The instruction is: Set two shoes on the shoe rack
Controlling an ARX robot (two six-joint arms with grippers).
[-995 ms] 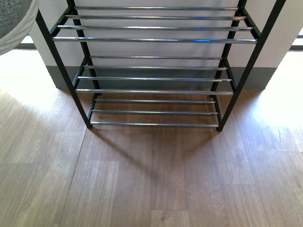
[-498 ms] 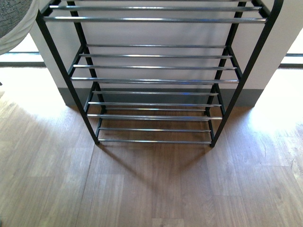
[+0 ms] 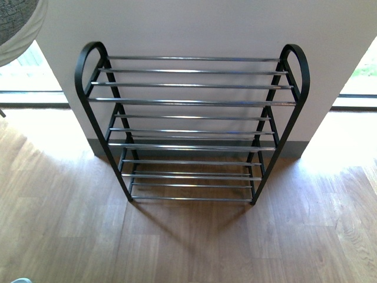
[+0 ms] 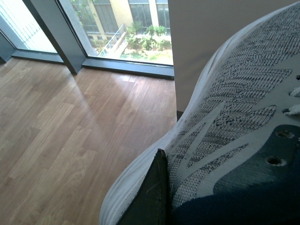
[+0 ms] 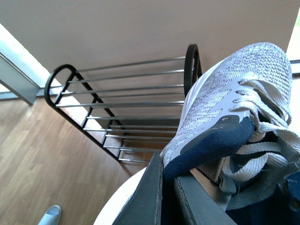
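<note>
Front view shows shoe rack (image 3: 191, 101); left wrist shows sneaker (image 4: 234, 117).

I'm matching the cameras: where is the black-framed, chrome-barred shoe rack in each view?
Front view: black-framed, chrome-barred shoe rack centred against the pale wall.
Left wrist: not in it.
Right wrist: behind the grey knit sneaker, at.
Shared landmark: the pale wall.

The shoe rack (image 3: 191, 101) stands on the floor (image 3: 194, 247), back against the wall (image 3: 188, 26). One sneaker (image 3: 15, 20) hangs high off its left side, the other sneaker (image 5: 225, 108) before its right end.
</note>
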